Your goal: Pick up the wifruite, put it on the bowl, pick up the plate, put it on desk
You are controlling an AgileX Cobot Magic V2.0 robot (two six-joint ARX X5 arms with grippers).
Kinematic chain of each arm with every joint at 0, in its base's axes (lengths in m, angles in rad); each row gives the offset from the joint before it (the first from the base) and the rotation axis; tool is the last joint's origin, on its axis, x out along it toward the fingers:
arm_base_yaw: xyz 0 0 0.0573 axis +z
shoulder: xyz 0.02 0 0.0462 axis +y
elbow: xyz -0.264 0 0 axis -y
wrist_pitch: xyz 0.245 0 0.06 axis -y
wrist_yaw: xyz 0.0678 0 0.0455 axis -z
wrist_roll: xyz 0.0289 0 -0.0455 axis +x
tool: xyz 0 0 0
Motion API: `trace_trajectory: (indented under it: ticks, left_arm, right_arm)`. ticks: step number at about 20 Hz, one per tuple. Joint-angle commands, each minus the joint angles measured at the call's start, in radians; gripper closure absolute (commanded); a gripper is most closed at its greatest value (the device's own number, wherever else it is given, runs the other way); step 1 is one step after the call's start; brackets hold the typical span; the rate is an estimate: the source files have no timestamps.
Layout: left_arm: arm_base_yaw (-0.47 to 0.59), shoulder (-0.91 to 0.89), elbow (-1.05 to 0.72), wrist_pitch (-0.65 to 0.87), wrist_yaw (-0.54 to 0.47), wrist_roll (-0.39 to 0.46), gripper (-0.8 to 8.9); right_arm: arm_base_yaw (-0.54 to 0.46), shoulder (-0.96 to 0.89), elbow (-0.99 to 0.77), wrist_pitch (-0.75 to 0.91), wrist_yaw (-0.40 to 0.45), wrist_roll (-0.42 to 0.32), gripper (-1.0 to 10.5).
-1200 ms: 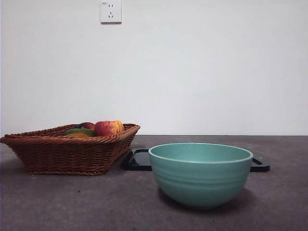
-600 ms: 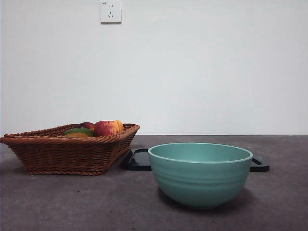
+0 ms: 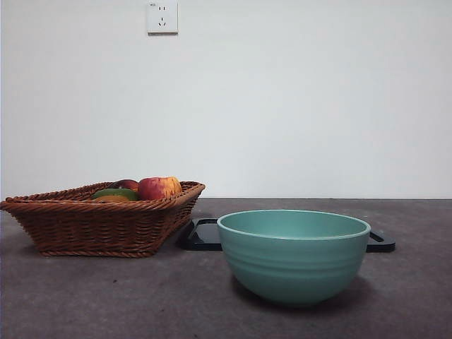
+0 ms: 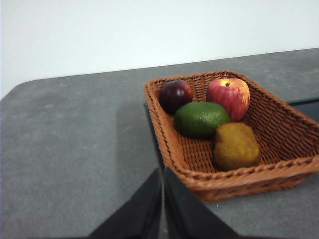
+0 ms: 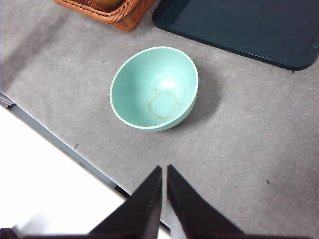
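The wifruite (image 4: pixel 236 146) is seen lying in the near right part of a wicker basket (image 4: pixel 169 144), just beside a green fruit (image 4: pixel 201 118), with a red-yellow apple (image 4: pixel 228 96) and a dark plum (image 4: pixel 175 95) farther in. The bowl (image 3: pixel 294 254) stands empty on the worktop (image 3: pixel 141 296), to the right of the basket, with a dark tray (image 5: pixel 239 27) behind it.

The left pincer (image 4: pixel 163 209) is held above the worktop short of the basket, its jaws closed and empty. The right pincer (image 5: pixel 164 199) is held high over the near edge, looking down on the bowl, also closed and gripping nothing.

A slip is judged the main risk: the fruit is rounded and crowded against the green fruit and the basket wall, so a jaw could strike either one, or the light basket could be pushed aside. The wrong fruit could also be taken. A release from too high could let the fruit bounce out of the smooth bowl.

The worktop is matte, grey and faintly mottled. A plain white wall with a socket (image 3: pixel 162 17) is seen behind.
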State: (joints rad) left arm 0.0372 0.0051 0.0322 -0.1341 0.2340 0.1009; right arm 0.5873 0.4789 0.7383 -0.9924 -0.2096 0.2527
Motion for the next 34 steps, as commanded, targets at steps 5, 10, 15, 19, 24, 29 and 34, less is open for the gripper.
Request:
trace_trajectory:
  ticks: [5,10,15,19,24,29,34]
  left_arm:
    - [0.002,-0.002,-0.02,-0.043,-0.002,-0.012,8.05]
    - [0.002,-0.002,-0.02,-0.043,-0.002,-0.012,8.05]
    - [0.002,-0.002,-0.02,-0.043,-0.002,-0.012,8.05]
    - [0.002,-0.002,-0.02,-0.043,-0.002,-0.012,8.05]
    - [0.002,-0.002,-0.02,-0.043,-0.002,-0.012,8.05]
    - [0.002,-0.002,-0.02,-0.043,-0.002,-0.012,8.05]
    - [0.002,-0.002,-0.02,-0.043,-0.002,-0.012,8.05]
  right_arm:
    - [0.006,0.002,0.016,0.005,0.0,0.009,9.4]
    - [0.006,0.002,0.016,0.005,0.0,0.009,9.4]
    - [0.006,0.002,0.016,0.005,0.0,0.009,9.4]
    - [0.006,0.002,0.016,0.003,0.049,-0.03,9.4]
    - [0.004,0.0,0.016,0.005,0.101,-0.032,9.4]
    - [-0.094,-0.022,0.016,0.029,0.1,-0.024,9.4]
    - [-0.278,-0.131,-0.002,0.308,0.106,-0.162,9.4]
